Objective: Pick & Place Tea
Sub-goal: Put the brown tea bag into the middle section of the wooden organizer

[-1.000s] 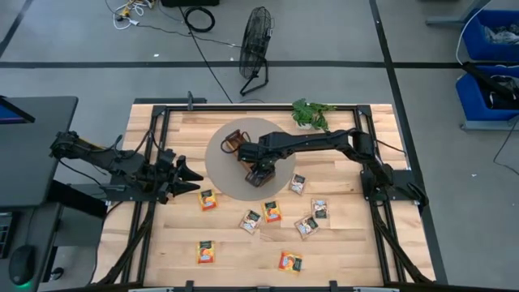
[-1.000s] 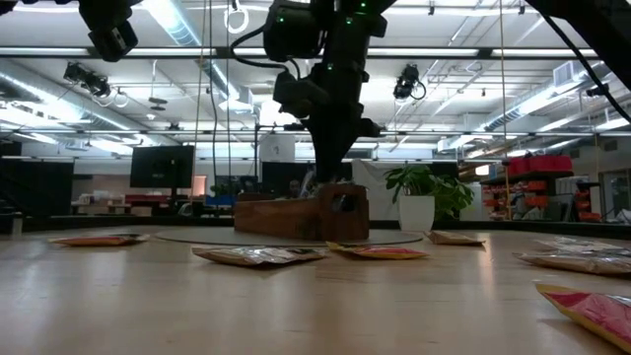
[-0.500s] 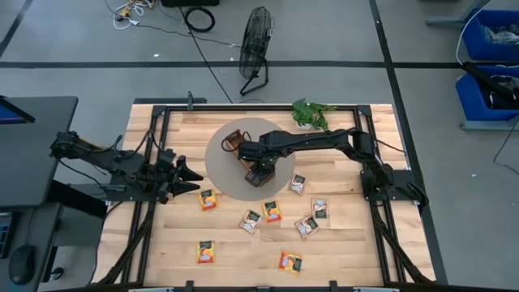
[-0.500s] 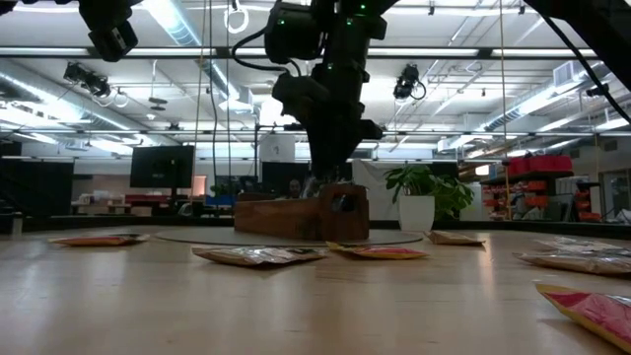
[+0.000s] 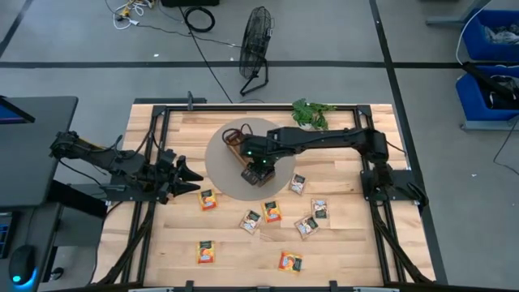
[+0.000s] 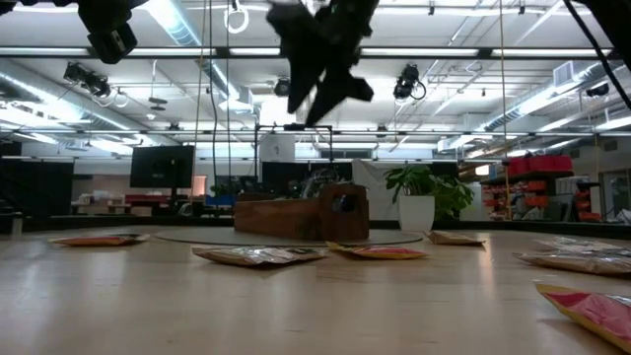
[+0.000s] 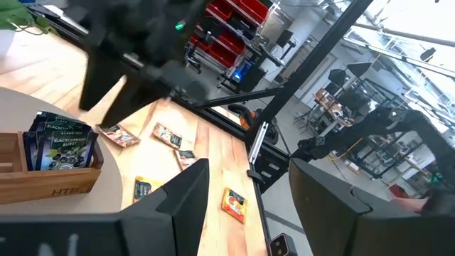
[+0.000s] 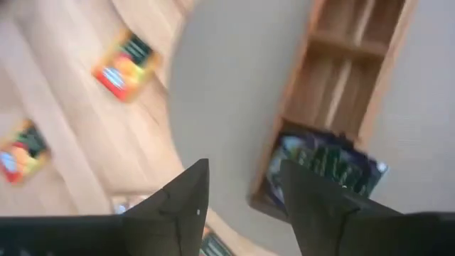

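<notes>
The brown wooden tray (image 5: 235, 139) rests on a grey round mat (image 5: 220, 174). Dark blue-teal tea sachets (image 8: 328, 168) stand upright in its end compartment, also seen in the left wrist view (image 7: 61, 142). My right gripper (image 5: 246, 157) hangs open above the tray, high over it in the low view (image 6: 325, 94), with nothing between its fingers (image 8: 186, 200). Several orange-yellow and pale tea sachets (image 5: 272, 212) lie flat on the table on the near side of the mat. My left gripper (image 5: 193, 173) waits open at the table's left side, pointing level.
A small green plant (image 5: 312, 113) stands at the far edge of the table, right of the mat. Loose sachets (image 5: 290, 261) are scattered across the table's near half. Black frame rails (image 5: 154, 146) run along both sides.
My right gripper has opened and gone up out of the tray, tipping a little less steeply. The dark sachets have stayed in the tray's end compartment.
</notes>
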You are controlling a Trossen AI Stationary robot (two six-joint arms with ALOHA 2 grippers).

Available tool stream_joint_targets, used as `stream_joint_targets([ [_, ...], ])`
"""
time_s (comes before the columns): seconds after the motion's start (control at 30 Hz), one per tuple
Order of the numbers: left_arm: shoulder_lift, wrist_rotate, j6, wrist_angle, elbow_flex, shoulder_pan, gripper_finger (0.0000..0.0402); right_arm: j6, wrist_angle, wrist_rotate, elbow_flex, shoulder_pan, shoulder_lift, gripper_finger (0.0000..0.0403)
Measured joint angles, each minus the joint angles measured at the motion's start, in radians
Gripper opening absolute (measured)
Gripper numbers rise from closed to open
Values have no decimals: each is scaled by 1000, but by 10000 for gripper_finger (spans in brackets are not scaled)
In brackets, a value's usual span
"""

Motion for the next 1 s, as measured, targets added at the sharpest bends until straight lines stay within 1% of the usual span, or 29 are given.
stream_joint_targets([
  [0.1,0,0,0,0,0,0,199,-7,69,43,0,29,-38,172],
  [0.2,0,0,0,0,1,0,199,-17,123,62,0,56,-62,169],
  [0.53,0,0,1,-5,1,0,199,-16,166,101,0,135,-119,169],
  [0.87,0,0,1,-13,1,0,199,81,260,152,0,228,-139,168],
  [1.0,0,0,1,-19,1,0,199,158,228,177,0,293,-138,168],
])
